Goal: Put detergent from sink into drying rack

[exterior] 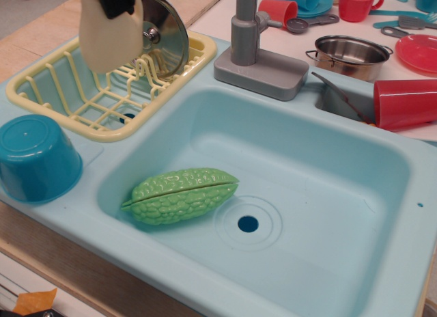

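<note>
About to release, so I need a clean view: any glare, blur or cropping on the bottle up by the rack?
Only view, observation.image: detergent sharp, evenly lit over the drying rack; pincer cropped by the top edge; bright glare only on the steel lid.

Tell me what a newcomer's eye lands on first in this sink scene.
Most likely the bumpy green gourd lying alone in the light blue sink, just left of the drain hole. Next, the cream detergent bottle, held from above by the black gripper, hangs over the yellow drying rack beside a shiny pot lid propped in its slots.
</note>
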Robot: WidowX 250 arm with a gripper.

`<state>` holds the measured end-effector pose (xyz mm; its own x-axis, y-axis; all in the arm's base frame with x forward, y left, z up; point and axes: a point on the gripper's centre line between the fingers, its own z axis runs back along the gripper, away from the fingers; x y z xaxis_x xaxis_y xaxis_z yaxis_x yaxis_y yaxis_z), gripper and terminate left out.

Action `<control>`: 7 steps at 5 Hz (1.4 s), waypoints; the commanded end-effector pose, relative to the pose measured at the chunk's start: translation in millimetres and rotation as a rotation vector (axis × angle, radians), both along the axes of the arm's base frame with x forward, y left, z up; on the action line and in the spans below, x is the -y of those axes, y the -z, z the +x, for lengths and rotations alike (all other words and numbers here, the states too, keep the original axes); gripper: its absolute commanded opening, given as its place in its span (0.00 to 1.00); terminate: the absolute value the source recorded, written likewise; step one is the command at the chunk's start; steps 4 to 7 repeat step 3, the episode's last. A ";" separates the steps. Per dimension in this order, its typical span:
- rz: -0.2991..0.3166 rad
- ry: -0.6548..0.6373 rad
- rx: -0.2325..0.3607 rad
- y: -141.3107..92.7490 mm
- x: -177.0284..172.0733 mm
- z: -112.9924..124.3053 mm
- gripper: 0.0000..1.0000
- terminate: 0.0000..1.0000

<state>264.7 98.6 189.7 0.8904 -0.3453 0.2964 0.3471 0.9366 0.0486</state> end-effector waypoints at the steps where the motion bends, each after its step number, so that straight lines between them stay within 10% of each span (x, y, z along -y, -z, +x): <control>1: 0.007 0.003 0.042 -5.7 -10.2 -4.9 1.00 0.00; 2: 0.007 0.003 0.042 -5.7 -10.2 -4.9 1.00 0.00; 3: 0.007 0.003 0.042 -5.7 -10.2 -4.9 1.00 1.00; 7: 0.007 0.003 0.042 -5.7 -10.2 -4.9 1.00 1.00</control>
